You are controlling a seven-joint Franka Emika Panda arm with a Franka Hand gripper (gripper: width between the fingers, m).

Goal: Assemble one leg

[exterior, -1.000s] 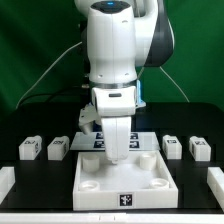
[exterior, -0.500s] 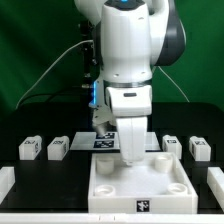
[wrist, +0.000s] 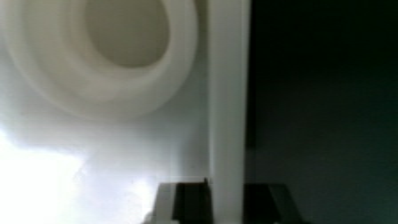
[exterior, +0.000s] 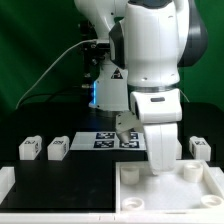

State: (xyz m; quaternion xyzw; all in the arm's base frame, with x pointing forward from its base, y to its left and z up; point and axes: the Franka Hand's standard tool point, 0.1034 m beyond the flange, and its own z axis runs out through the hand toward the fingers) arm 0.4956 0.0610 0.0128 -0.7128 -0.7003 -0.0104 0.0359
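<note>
Remote check. The gripper (exterior: 158, 168) points straight down at the rear edge of the large flat white square panel (exterior: 165, 196), which lies on the black table (exterior: 60, 185) at the exterior view's lower right. In the wrist view I see the dark fingers (wrist: 180, 204) pinching a thin white wall of that panel, with a round corner hole (wrist: 125, 40) just beside the grip. No leg is held. The first small white chunky plastic leg (exterior: 29, 149) and the second leg (exterior: 58, 148) lie at the exterior view's left, and the third leg (exterior: 200, 148) at its right, behind the panel. The marker board (exterior: 105, 138) lies between them.
</note>
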